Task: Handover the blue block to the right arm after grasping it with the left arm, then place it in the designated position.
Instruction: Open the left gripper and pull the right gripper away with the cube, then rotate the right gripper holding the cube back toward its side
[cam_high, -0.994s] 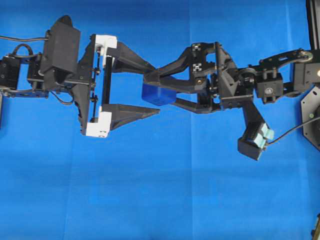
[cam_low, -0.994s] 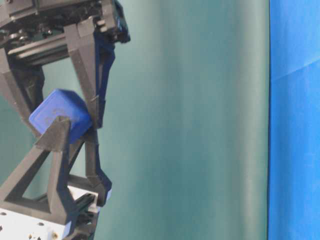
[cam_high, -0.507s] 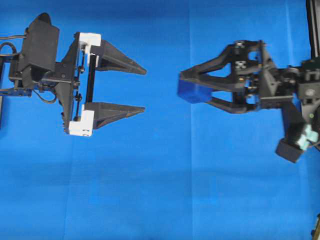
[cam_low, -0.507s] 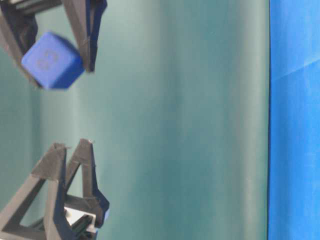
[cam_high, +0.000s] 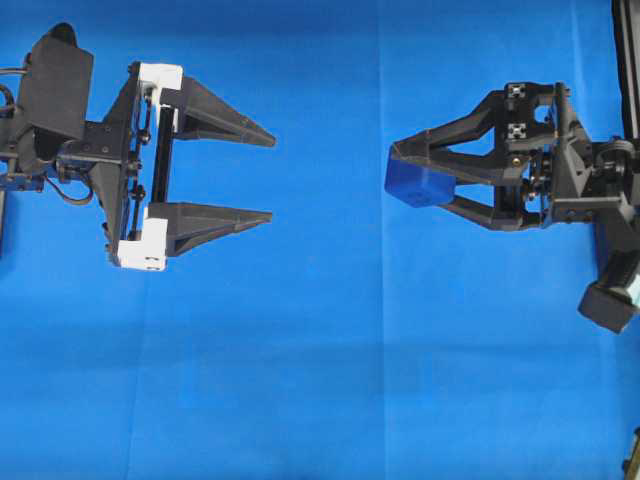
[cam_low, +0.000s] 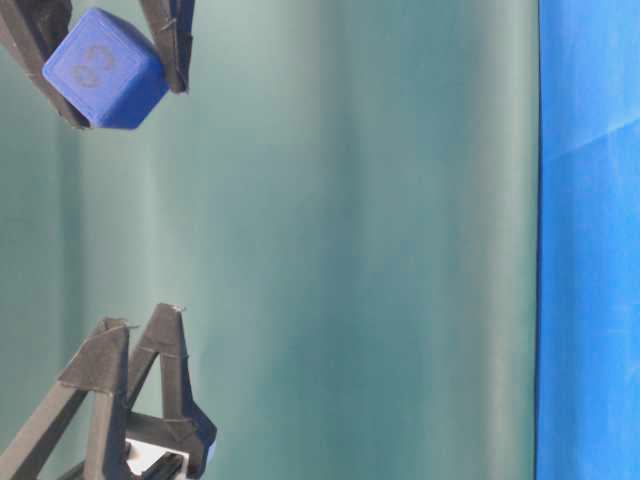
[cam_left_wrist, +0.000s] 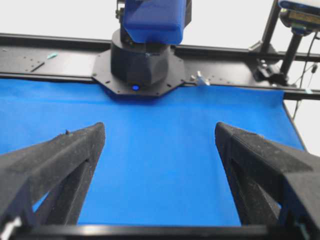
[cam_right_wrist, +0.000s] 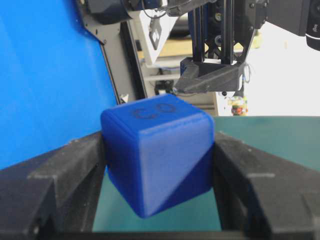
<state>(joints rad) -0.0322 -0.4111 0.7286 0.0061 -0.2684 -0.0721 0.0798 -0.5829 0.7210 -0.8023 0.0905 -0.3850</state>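
Blue block (cam_high: 418, 184) sits pinched between the tips of the right gripper (cam_high: 412, 183), above the blue cloth (cam_high: 320, 380) and right of centre. Its fingers (cam_right_wrist: 65, 170) press two opposite edges. An embossed mark reading roughly "CO" shows on one face in the right wrist and table-level views, not overhead. Well apart, the left gripper (cam_high: 262, 176) stands spread wide, holding nothing.
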